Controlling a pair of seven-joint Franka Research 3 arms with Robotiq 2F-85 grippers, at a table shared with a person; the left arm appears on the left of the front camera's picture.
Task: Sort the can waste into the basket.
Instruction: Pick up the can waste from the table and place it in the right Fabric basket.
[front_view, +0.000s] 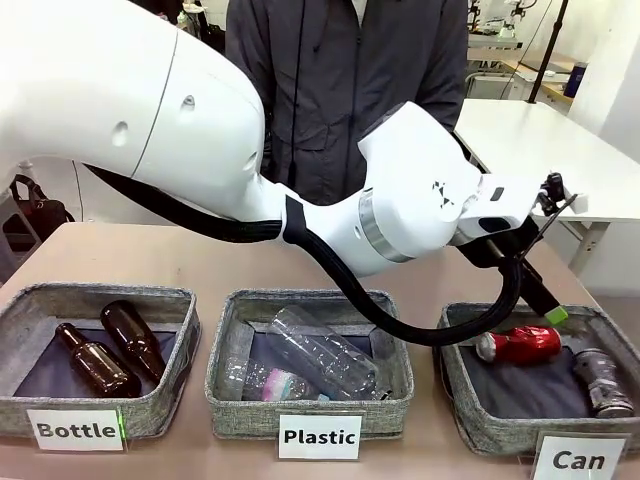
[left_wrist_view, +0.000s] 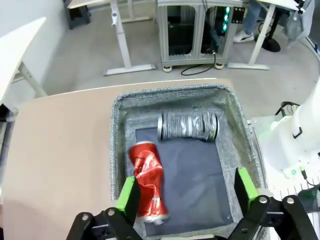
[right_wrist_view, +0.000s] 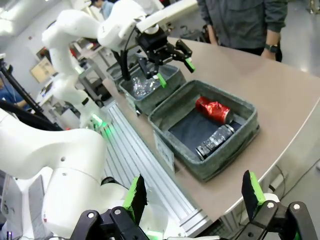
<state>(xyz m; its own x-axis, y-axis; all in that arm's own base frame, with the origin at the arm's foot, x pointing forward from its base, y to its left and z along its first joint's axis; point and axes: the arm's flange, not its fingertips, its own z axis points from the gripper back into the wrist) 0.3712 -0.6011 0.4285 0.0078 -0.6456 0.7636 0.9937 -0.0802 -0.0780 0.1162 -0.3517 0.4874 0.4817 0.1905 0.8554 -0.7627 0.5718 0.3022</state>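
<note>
So the left arm (front_view: 200, 140) reaches across to the "Can" basket (front_view: 470, 395), its left gripper (right_wrist_view: 172, 62) spread wide above it, holding nothing; inside lie the red can (front_view: 518, 345) and the dark printed can (front_view: 603, 382); the right gripper (right_wrist_view: 192, 197) hangs released off the table's edge

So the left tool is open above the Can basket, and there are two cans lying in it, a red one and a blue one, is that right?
Nearly. The left tool is open above the Can basket, and two cans lie in it, but the second can is dark with a silvery look, not blue. The red can is right. The left wrist view shows it.
</note>
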